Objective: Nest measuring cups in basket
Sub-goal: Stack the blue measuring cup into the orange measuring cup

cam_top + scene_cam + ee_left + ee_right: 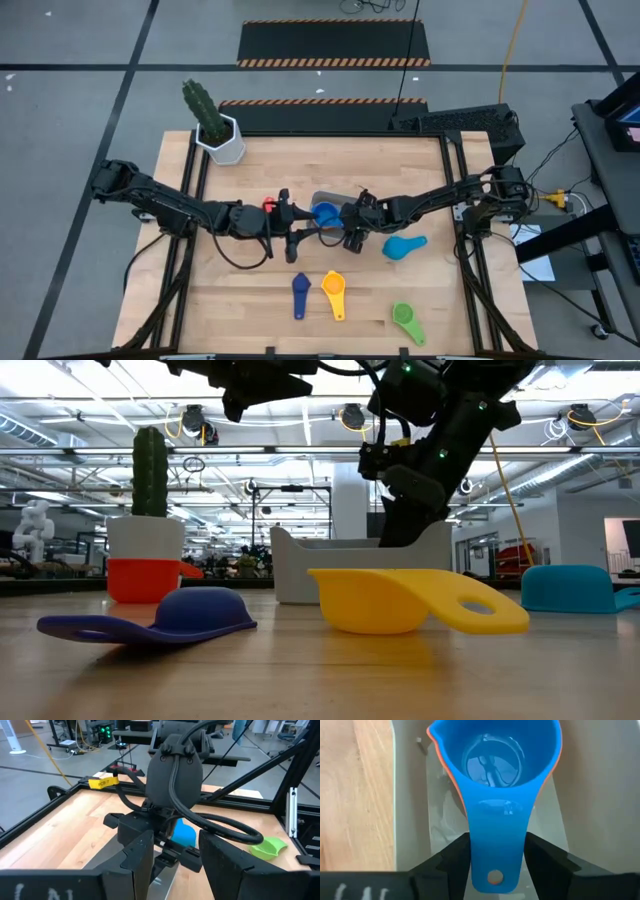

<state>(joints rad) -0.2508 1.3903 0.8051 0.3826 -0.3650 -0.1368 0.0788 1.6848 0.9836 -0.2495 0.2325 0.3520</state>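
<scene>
Right gripper over the shallow pale grey-blue plastic basket, fingers flanking the flat handle of a blue plastic measuring cup; grasping or freed, cannot tell. Blue bowl seated inside an orange cup, apparently for nesting. Left gripper just left, fingers parted, empty.

The wooden counter carries a white pot with a cactus near one corner, the pale basket near the middle, and loose cups — red, light blue, navy, yellow, green.
</scene>
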